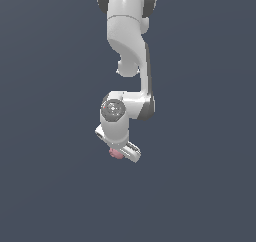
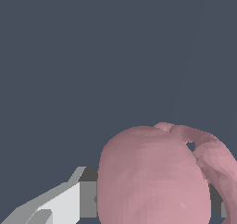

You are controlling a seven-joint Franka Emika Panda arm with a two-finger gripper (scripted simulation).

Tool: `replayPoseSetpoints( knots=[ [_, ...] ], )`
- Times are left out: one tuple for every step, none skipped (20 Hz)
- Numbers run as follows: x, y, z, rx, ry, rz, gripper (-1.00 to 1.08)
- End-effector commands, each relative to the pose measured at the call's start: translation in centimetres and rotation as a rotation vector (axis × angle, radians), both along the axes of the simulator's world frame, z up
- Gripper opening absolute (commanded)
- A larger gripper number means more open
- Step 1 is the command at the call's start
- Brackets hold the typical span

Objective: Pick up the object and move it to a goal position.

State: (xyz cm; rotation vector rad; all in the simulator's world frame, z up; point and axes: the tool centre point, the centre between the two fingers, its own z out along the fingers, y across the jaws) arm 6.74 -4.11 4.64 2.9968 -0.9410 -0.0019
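The object, a small pink lumpy blob, sits right under the white hand in the exterior view. In the wrist view the object fills the space between the jaws, with a curved nub at its upper side. My gripper is closed around it: one grey pad touches one flank and a sliver of the other finger shows on the far flank. The fingertips are only partly hidden behind the blob.
The white arm comes down from the top of the exterior view. A plain dark blue-grey surface lies all around.
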Motion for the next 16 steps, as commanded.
replayPoseSetpoints(
  knots=[
    [-0.1, 0.5, 0.8, 0.0, -0.001, 0.001, -1.0],
    [-0.3, 0.7, 1.2, 0.0, -0.001, 0.001, -1.0],
    [-0.4, 1.0, 1.7, 0.0, -0.001, 0.001, -1.0],
    [-0.5, 1.3, 2.2, 0.0, -0.001, 0.001, -1.0],
    [-0.6, 1.6, 2.7, 0.0, -0.001, 0.001, -1.0],
    [-0.8, 1.9, 3.4, 0.0, -0.001, 0.001, -1.0],
    [-1.0, 2.3, 4.0, 0.0, -0.001, 0.001, -1.0],
    [-1.2, 2.8, 4.8, 0.0, -0.001, 0.001, -1.0],
    [-1.4, 3.2, 5.6, 0.0, -0.001, 0.001, -1.0],
    [-1.6, 3.7, 6.4, 0.0, -0.001, 0.001, -1.0],
    [-1.8, 4.2, 7.4, 0.0, -0.001, 0.001, -1.0],
    [-2.1, 4.8, 8.4, 0.0, -0.001, 0.001, -1.0],
    [-2.3, 5.4, 9.4, 0.0, -0.001, 0.001, -1.0],
    [-2.6, 6.0, 10.5, 0.0, -0.001, 0.001, -1.0],
    [-2.9, 6.6, 11.5, 0.0, -0.001, 0.001, -1.0],
    [-3.1, 7.2, 12.6, 0.0, -0.001, 0.001, -1.0]
  ],
)
